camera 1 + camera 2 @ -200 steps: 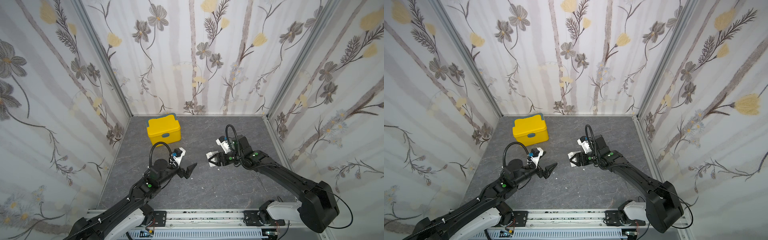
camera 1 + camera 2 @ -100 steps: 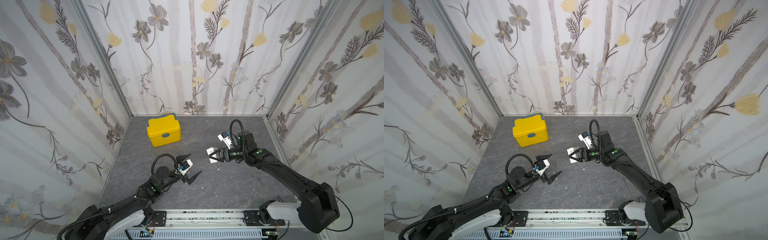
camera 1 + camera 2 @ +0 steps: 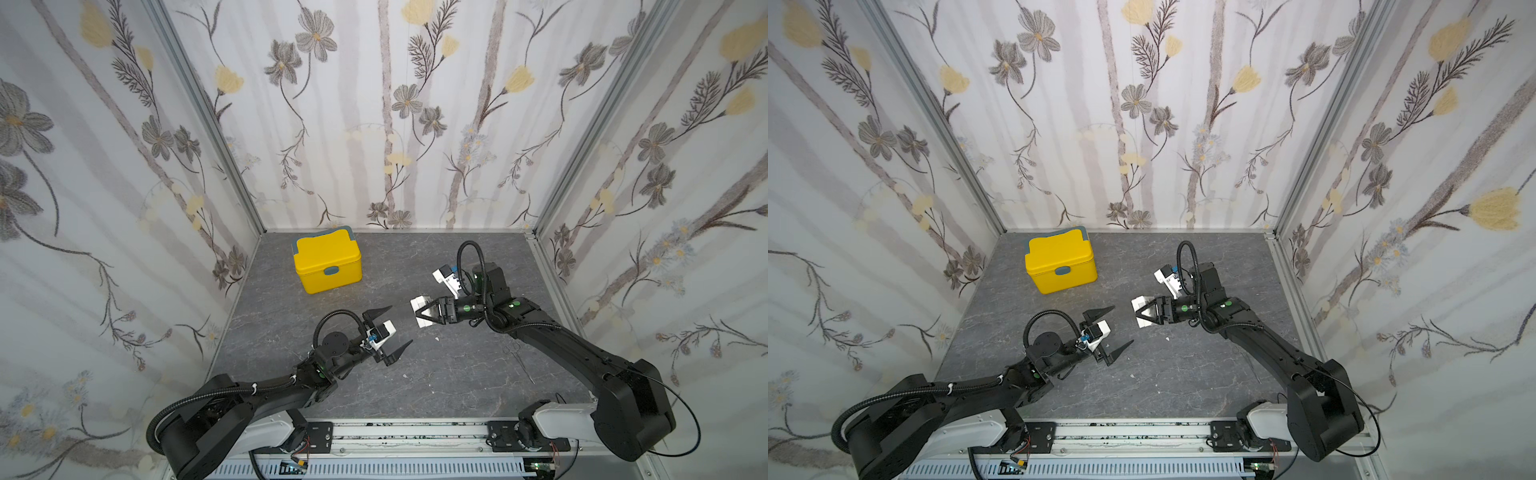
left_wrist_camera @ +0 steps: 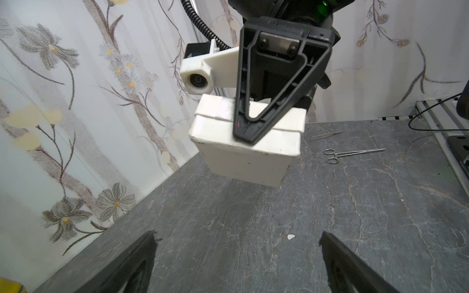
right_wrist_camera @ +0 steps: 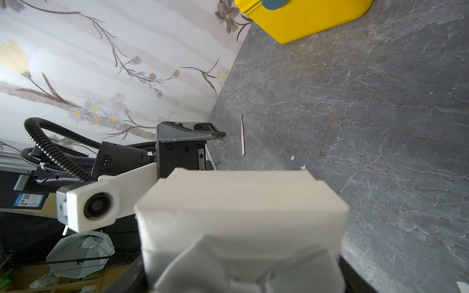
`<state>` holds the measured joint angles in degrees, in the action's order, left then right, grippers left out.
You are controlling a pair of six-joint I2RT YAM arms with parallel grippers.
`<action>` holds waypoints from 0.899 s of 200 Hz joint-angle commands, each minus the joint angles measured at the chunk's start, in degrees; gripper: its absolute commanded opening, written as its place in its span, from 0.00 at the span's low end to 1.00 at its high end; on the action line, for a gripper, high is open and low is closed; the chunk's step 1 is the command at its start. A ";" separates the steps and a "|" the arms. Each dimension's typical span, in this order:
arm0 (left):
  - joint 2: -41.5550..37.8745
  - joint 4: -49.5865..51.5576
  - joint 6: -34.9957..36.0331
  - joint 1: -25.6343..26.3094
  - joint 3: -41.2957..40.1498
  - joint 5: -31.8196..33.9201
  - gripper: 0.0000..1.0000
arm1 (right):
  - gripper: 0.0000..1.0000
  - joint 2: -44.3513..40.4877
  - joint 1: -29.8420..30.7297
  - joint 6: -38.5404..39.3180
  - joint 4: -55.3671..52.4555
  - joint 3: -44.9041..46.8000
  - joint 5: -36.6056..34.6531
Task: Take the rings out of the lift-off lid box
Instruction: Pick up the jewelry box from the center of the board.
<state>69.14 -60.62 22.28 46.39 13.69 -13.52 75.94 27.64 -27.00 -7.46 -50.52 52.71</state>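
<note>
The right gripper (image 3: 424,311) clamps the lift-off lid box (image 4: 243,162), lid on and white with a grey bow on one face, held clear of the grey table (image 3: 415,374). It is to the robot's right of the yellow box (image 3: 326,262) and nearer the robot. The rings cannot be seen. The left gripper (image 3: 401,324), jaws spread wide and empty, hovers in front of the yellow box. Forceps (image 4: 352,153) lie farther right. A blue label (image 5: 28,200) carries print too small to read.
</note>
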 commanded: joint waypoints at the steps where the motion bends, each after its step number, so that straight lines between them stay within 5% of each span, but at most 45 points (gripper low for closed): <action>1: 2.54 -6.05 0.04 0.18 1.16 -3.26 1.00 | 0.75 0.58 0.42 -0.50 2.50 0.25 1.30; 105: 9.45 -8.51 0.92 0.19 3.62 -3.91 1.00 | 0.75 3.06 2.34 2.49 -1.38 -0.62 -1.31; 180: 11.56 -8.91 0.74 0.17 5.05 -3.44 0.91 | 0.74 4.21 3.15 3.18 -2.07 -0.63 -2.56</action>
<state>80.34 -67.31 22.46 46.52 18.09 -16.71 79.96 30.65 -24.80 -9.61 -50.78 50.39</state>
